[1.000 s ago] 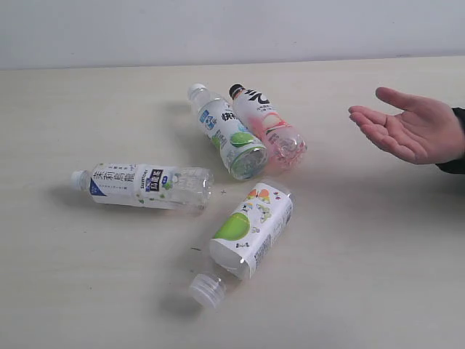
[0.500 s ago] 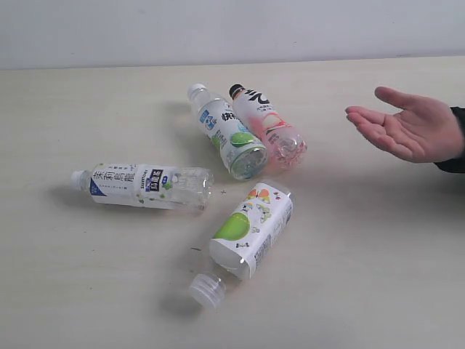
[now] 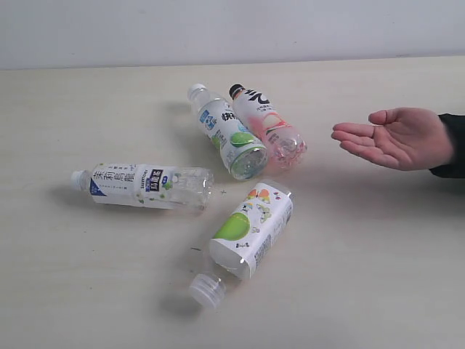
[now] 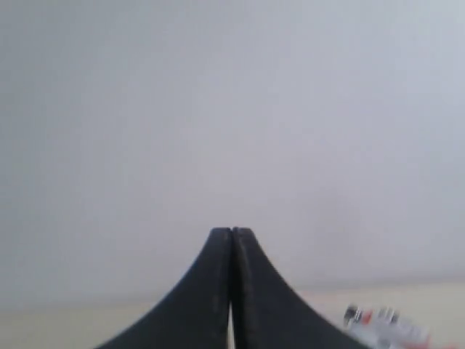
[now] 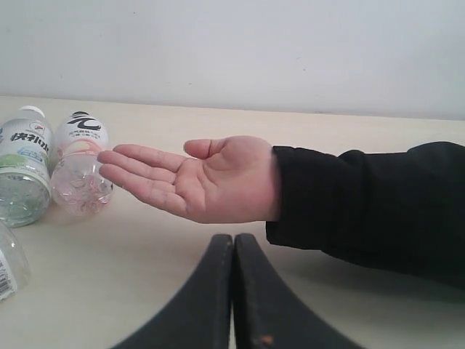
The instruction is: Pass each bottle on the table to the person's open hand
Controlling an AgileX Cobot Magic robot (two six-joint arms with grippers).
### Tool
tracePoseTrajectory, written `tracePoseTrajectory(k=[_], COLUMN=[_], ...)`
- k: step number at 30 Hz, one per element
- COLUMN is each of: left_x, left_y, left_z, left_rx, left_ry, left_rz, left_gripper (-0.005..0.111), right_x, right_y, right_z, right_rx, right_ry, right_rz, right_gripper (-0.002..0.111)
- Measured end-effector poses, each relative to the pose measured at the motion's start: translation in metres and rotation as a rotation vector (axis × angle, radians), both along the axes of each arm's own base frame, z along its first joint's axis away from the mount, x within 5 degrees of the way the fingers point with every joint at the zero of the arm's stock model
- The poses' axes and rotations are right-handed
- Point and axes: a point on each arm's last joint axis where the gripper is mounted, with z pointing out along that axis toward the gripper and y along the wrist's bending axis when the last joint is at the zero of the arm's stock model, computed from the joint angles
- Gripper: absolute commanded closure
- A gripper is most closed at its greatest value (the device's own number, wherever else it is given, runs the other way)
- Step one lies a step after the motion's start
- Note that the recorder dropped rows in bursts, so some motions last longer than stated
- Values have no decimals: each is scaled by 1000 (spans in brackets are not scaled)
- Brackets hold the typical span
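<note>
Overhead, four bottles lie on the counter (image 3: 378, 254): the navy-label bottle (image 3: 142, 185) at left, the green-label bottle (image 3: 229, 134) beside the pink bottle (image 3: 267, 126) mid-counter, and the apple-label bottle (image 3: 251, 229) below them. The person's open hand (image 3: 396, 138) hovers palm-up at right.

Left wrist: the left claw (image 4: 232, 240) is pressed together, empty.

Right wrist: the right claw (image 5: 233, 243) is together, empty, facing that palm.

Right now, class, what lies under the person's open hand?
Only bare table shows beneath the open hand, which holds nothing. The patch directly below the palm is in view, and it is bare.
</note>
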Motion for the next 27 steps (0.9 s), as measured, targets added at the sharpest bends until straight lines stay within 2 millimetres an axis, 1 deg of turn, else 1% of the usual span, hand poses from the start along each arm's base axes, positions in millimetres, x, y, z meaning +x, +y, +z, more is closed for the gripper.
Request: tracePoseTrajectory(k=[3,6,8,9,11,12,14,16,19,22,24,25,27], left_x=[-11,-27,-36,-43,-51,-55,-56,-53,-37,-4,31,51,96], left_y=[-3,-5,-5,-5,-4,-3,0,7,19,25,20,15,0], left_z=[23,41,48,53,57,61,69,87,118,147,162,165,172], left_rx=[-127,-225,-253,-267,-279,-283,-297,-319,-365,-412,-425,-408,-313], left_ry=[-250,-483,-599,-685,-788,-825,-837,-796,-697,-576,-462,-379,-189], left_rz=[-97,-201,-247,-276,-309,-312,-279,-180,2,118,138,132,92], left_gripper=[107,107,107,107,107,107,107,107,107,107,107,107,107], right_x=[0,0,0,0,0,0,0,0,0,0,0,0,0], right_y=[0,0,0,0,0,0,0,0,0,0,0,0,0], right_z=[0,0,0,0,0,0,0,0,0,0,0,0,0], right_rx=[0,0,0,0,0,0,0,0,0,0,0,0,0], right_ry=[0,0,0,0,0,0,0,0,0,0,0,0,0], right_rz=[0,0,0,0,0,0,0,0,0,0,0,0,0], right_gripper=[108,108,108,108,108,108,108,108,108,108,108,108,108])
